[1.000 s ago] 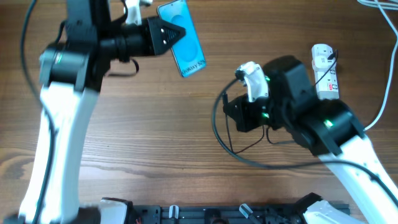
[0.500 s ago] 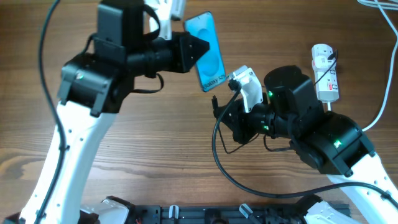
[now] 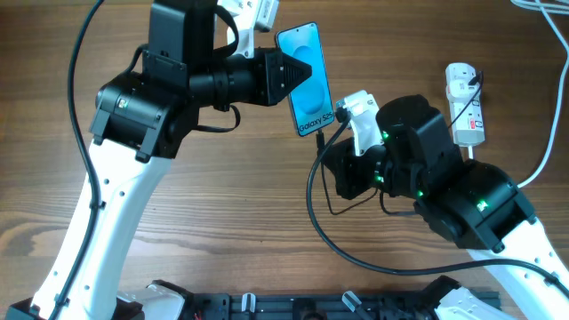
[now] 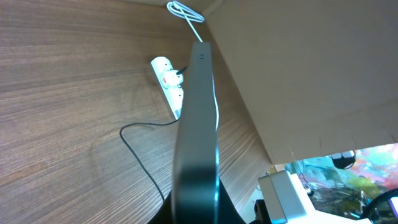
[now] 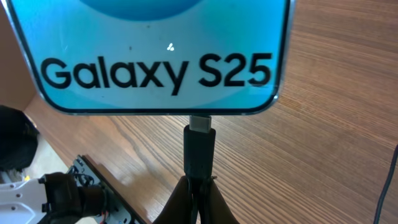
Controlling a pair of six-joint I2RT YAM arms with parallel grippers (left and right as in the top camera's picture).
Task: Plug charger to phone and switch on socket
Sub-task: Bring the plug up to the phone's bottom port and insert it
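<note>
Shifted toward right edge of wooden table (image 3: 222, 209), flat cyan-screen phone (image 3: 311, 84) pinched in left gripper (image 3: 286, 76) now touches dark plug of thin black charger (image 5: 199, 146) pinched by right gripper (image 5: 198, 186), so prob. ready to push in.

The charger (image 5: 199, 148) touches the phone (image 5: 155, 37) at its end, with the socket (image 3: 467, 114) to their right.

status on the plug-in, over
Left gripper shut on phone, held aloft. Right gripper shut on charger plug, tip at phone's bottom edge, seating unclear. Socket untouched, nothing in the way.
</note>
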